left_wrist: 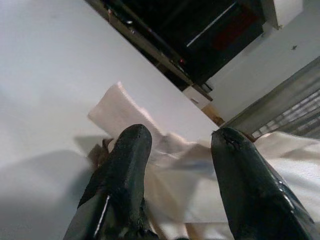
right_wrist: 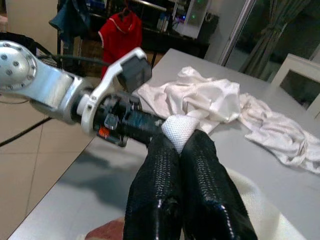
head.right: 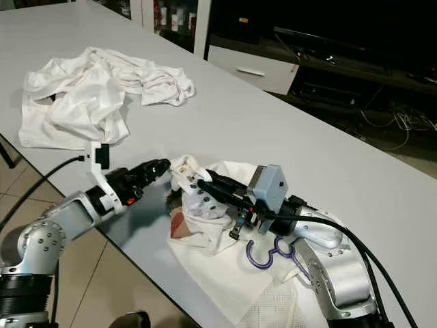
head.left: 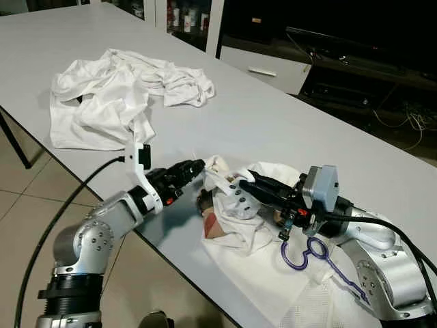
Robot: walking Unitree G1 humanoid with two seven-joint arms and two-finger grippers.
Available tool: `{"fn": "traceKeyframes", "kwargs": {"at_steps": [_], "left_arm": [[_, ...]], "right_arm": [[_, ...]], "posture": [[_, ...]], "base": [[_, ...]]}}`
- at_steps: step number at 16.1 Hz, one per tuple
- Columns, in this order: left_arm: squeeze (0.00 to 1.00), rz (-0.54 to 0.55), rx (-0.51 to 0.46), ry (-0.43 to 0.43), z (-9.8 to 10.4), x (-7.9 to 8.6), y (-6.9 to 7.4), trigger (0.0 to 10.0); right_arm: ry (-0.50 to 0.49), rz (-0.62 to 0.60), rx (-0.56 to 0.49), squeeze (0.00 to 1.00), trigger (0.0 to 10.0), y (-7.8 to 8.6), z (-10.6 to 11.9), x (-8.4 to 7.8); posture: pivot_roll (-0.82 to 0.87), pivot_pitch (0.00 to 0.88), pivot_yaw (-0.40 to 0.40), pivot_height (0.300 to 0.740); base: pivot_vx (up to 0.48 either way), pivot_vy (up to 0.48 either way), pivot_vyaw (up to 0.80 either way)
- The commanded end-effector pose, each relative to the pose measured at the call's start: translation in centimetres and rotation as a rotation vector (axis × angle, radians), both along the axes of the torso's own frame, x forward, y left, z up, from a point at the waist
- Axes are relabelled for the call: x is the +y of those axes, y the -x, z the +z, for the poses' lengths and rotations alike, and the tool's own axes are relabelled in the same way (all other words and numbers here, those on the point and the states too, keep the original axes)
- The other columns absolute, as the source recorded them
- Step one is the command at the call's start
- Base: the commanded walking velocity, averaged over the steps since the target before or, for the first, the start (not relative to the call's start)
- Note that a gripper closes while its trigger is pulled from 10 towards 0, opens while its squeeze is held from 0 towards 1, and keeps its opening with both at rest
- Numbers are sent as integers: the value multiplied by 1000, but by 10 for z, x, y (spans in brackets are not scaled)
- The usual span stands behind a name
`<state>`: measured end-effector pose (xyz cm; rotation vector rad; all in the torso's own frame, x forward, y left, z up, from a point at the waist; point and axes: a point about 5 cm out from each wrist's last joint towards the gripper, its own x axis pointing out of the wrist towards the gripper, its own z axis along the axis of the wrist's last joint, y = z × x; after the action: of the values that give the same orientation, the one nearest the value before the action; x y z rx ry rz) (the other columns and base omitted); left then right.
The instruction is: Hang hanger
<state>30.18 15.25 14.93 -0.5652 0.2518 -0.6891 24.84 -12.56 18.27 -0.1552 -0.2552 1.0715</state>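
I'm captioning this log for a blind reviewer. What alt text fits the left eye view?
Two silver robot arms meet over a white garment at a grey table's near edge: the right gripper, jaws shut, pinches a fold of it, and the left gripper reaches in beside. A purple hanger lies on the garment; more white clothes are piled farther back.

I count: one purple hanger (head.left: 311, 251), lower right. Two white garments: crumpled pile (head.left: 116, 92) upper left, mesh shirt (head.left: 273, 273) lower centre. Two grippers: left gripper (head.left: 198, 167), right gripper (head.left: 240, 184). One grey table (head.left: 273, 130).
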Motion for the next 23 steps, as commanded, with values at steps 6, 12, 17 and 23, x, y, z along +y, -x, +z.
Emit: {"fn": "traceKeyframes", "kwargs": {"at_steps": [6,12,17,23], "left_arm": [[0,-21,5,51,-1,-14,-5,10000],[0,-148,24,55,-12,-30,12,0],[0,-118,-18,61,-11,-26,12,0],[0,0,-134,154,3,-16,6,0]], "right_arm": [[43,29,-99,0,0,6,0,-3],[41,19,-181,0,0,6,4,-1],[17,-36,-234,0,0,0,8,-3],[-29,-102,-246,0,0,-2,10,-8]], "posture": [[47,73,-106,740],[50,76,-107,740],[58,72,-106,740],[56,74,-106,740]], "base": [[0,0,0],[0,0,0],[0,0,0],[0,0,0]]}}
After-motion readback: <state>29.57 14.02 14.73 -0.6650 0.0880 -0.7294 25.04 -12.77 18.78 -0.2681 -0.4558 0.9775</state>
